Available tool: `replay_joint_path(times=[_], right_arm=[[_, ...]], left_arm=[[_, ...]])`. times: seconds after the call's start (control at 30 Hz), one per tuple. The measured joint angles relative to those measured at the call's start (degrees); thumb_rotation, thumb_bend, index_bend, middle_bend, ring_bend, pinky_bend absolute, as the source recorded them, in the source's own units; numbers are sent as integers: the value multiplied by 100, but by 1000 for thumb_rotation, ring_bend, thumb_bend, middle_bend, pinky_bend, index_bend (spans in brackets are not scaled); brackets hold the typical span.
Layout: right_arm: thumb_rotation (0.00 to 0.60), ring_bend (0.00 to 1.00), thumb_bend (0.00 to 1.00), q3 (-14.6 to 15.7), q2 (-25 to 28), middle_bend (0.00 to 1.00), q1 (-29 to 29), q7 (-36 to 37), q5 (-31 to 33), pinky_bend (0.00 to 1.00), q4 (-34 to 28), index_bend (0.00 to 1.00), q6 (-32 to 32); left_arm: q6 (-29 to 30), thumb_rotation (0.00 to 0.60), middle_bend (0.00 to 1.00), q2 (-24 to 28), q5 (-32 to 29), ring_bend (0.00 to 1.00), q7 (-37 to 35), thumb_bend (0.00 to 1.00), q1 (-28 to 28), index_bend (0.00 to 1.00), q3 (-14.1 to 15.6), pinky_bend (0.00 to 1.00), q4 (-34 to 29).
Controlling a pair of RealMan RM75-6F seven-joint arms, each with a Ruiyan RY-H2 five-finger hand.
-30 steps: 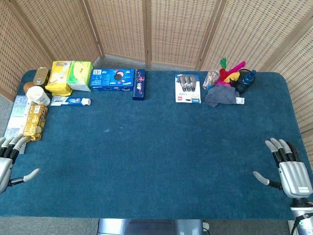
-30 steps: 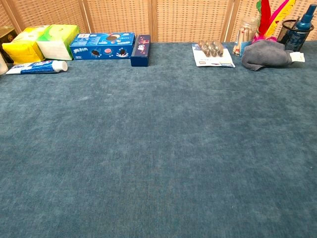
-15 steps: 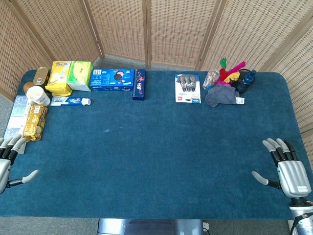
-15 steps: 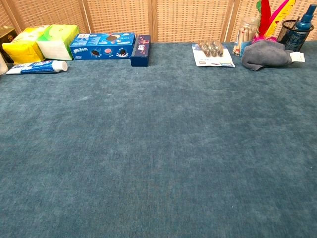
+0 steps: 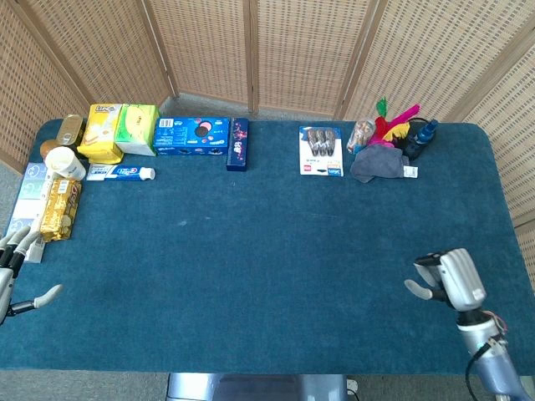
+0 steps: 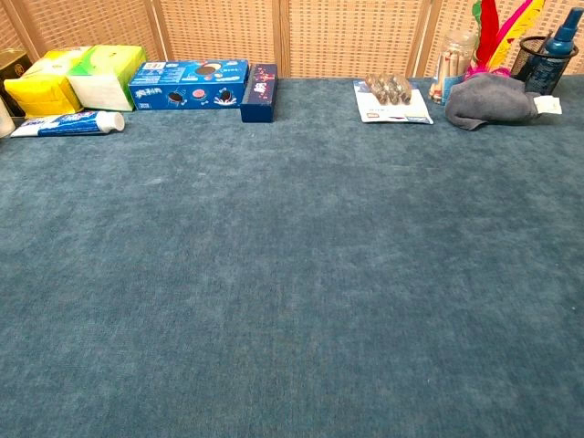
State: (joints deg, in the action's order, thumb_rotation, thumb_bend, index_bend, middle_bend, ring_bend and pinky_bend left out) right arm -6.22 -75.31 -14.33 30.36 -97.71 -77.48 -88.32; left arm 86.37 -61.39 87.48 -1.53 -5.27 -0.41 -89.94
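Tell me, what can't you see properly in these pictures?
- Left robot hand: head view, cut off by the left edge.
- Both hands: outside the chest view.
- Right robot hand: head view, fingers hidden behind its back.
- Toothpaste: lettering too small.

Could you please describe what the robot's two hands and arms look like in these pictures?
The right hand has a ribbed silver-grey metal back, dark fingers with pale grey tips, and thin cables at its grey wrist. The left hand, half cut off by the picture's edge, shows the same grey shell, dark fingers and pale tips.
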Motion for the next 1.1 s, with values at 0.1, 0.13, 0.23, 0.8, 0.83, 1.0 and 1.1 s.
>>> replay_joint_path(times=[0.1, 0.13, 0.23, 0.8, 0.83, 1.0, 1.1], right_arm=[[0, 1000, 0, -92, -192, 1000, -338, 763, 45, 1000, 91, 1000, 283], [0, 1000, 0, -145, -270, 1000, -509, 1044, 84, 1000, 132, 1000, 452], [0, 1000, 0, -305, -453, 1000, -960, 1501, 211, 1000, 261, 1000, 906], [0, 1000, 0, -1138, -1059, 1000, -2251, 2166, 1688, 1000, -204, 1000, 2804], [0, 1000, 0, -1195, -1078, 1000, -2294, 2218, 1803, 1000, -309, 1000, 2891], [0, 1000, 0, -1402, -1153, 1000, -2435, 2348, 2109, 1000, -550, 1000, 3073], [0, 1000, 0, -1455, -1179, 1000, -2458, 2259, 2199, 1000, -588, 1000, 3072]], left_arm=[[-45, 87, 0, -12, -21, 0, 28, 0, -15, 30, -12, 0, 0], [-59, 87, 0, -15, -35, 0, 31, 0, -21, 30, -21, 0, -1], [-93, 87, 0, -19, -74, 0, 35, 0, -33, 29, -43, 0, 1], [-183, 84, 0, -15, -135, 0, 74, 0, -55, 30, -87, 0, -44], [-198, 84, 0, -11, -149, 0, 66, 0, -55, 29, -89, 0, -38], [-225, 83, 0, 1, -167, 0, 15, 0, -51, 29, -87, 0, -23], [-233, 86, 0, 16, -164, 0, -30, 0, -48, 30, -84, 0, -20]])
